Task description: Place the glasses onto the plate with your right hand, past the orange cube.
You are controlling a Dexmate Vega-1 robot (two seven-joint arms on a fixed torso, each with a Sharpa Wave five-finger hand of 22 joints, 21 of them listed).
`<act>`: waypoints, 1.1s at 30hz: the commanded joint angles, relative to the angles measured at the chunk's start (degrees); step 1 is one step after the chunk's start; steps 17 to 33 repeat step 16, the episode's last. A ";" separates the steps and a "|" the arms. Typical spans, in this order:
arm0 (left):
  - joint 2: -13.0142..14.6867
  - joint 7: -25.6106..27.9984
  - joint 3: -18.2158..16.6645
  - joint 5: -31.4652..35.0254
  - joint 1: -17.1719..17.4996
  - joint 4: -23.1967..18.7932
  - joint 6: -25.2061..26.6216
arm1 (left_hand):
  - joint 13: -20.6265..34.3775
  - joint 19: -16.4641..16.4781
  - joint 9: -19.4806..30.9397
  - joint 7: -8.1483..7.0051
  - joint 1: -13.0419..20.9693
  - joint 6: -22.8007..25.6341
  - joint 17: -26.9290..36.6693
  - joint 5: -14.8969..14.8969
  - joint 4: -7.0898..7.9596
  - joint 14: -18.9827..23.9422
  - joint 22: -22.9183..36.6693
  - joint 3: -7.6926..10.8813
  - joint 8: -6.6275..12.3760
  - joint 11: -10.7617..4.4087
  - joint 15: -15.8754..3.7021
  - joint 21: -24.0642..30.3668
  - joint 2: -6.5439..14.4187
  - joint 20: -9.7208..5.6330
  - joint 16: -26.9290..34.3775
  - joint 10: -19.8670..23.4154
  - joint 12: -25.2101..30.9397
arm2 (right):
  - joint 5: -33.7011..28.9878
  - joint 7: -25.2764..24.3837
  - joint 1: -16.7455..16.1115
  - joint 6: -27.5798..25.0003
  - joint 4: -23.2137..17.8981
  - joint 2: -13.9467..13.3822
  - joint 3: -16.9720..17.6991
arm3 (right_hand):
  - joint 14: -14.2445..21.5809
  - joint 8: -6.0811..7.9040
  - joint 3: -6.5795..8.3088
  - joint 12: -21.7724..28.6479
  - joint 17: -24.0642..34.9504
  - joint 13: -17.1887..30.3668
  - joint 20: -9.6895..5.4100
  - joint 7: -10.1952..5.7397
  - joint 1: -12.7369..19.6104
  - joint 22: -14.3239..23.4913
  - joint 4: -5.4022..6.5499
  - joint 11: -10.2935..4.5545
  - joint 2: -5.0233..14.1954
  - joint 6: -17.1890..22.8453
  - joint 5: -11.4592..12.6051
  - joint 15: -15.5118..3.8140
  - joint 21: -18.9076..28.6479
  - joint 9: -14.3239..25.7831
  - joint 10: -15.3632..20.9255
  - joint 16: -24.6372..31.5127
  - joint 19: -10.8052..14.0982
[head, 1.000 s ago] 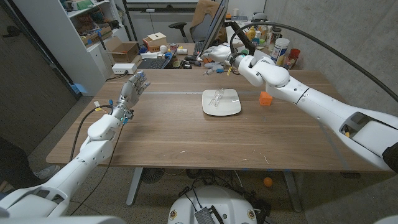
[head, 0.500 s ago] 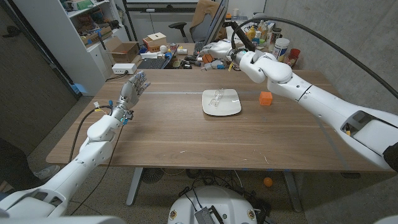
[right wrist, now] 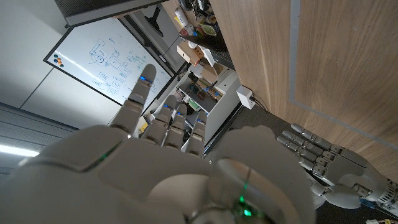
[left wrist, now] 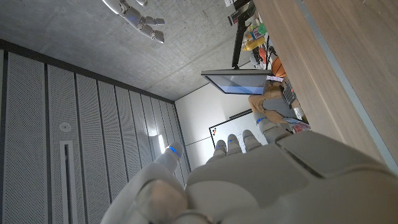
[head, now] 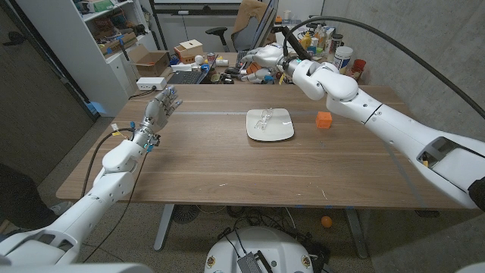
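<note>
Clear glasses (head: 264,117) lie on the white square plate (head: 279,133) at the table's middle back. An orange cube (head: 324,120) stands just right of the plate. My right hand (head: 261,56) is raised beyond the table's far edge, above and behind the plate, with its fingers spread and nothing in it; the right wrist view shows its back and straight fingers (right wrist: 165,118). Over the table's left side my left hand (head: 161,110) is held up, fingers apart and empty, and its back (left wrist: 249,174) is seen in the left wrist view.
Beyond the far edge sit cardboard boxes (head: 188,51), a keyboard (head: 186,76), bottles and cans (head: 342,59) and an office chair (head: 250,26). White shelving (head: 106,38) stands at the left. My left hand (right wrist: 323,163) also appears in the right wrist view beside the table's edge.
My right hand has stayed beyond the table's back edge and risen. The glasses stay on the plate. The left hand holds still.
</note>
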 commanded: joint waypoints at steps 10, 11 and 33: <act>2.45 -1.96 -1.83 -1.56 3.77 -3.48 -0.86 | 0.20 0.13 0.26 -0.30 0.30 0.13 0.21 0.33 -0.03 -1.26 0.13 -0.04 0.24 0.37 0.19 0.27 6.34 0.42 0.00 -1.47 0.51 | 1.44 -0.73 -6.72 -5.34 -7.77 -1.63 4.27 | 6.42 0.48 1.11 0.85 -1.67 -0.42 -2.69 1.37 -6.12 0.11 0.38 1.77 2.53 3.11 0.86 -2.96 -0.98 0.00 4.90 1.81 5.60; 2.70 -1.80 -2.06 -1.61 4.20 -4.03 -0.95 | 0.20 0.12 0.26 -0.27 0.30 0.11 0.21 0.33 -0.03 -1.29 0.13 -0.04 0.23 0.32 0.21 0.27 6.34 0.42 -0.01 -1.46 0.51 | 1.59 -0.94 -7.02 -5.45 -8.02 -1.73 4.49 | 6.67 0.46 1.15 0.84 -1.73 -0.42 -2.70 1.48 -6.22 0.11 0.37 1.76 2.52 3.10 0.87 -2.95 -1.03 0.00 4.95 1.88 5.66; 3.68 -0.79 -3.94 -1.60 6.35 -6.45 -3.43 | 0.20 0.13 0.26 -0.32 0.31 0.10 0.21 0.33 -0.04 -1.24 0.13 -0.03 0.23 0.26 0.23 0.27 6.34 0.44 0.01 -1.44 0.52 | 1.40 -2.16 -8.90 -6.32 -10.84 -3.03 5.91 | 6.56 0.28 1.24 0.78 -1.95 -0.46 -2.73 1.66 -6.63 0.11 0.29 2.01 2.41 2.82 0.88 -3.20 -1.30 -0.02 5.14 1.71 5.81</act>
